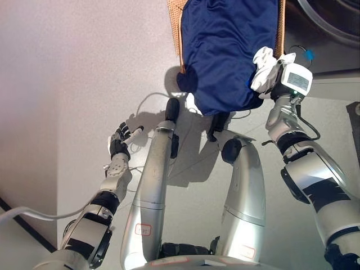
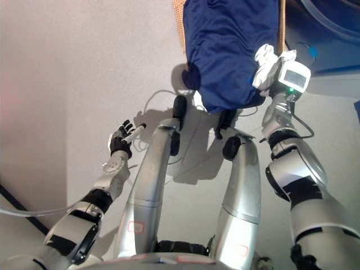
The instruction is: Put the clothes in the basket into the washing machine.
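Open at the right edge of the dark blue garment [image 1: 228, 50], my right hand [image 1: 269, 70] has its fingers [image 2: 264, 56] spread at a crumpled white cloth just beside the basket's far rim. That garment is draped over the wicker basket [image 1: 175, 22] and spills past its near edge toward me, its long axis running from the top of the view down to a rounded hem above the floor [image 1: 73, 67]. Only thin strips of the basket's woven sides show on either side of the fabric. At upper right, the washing machine [image 1: 332, 22] shows a curved dark edge. My left hand [image 2: 121, 140] hangs low at the left, fingers straight and spread, touching nothing, well apart from the cloth.
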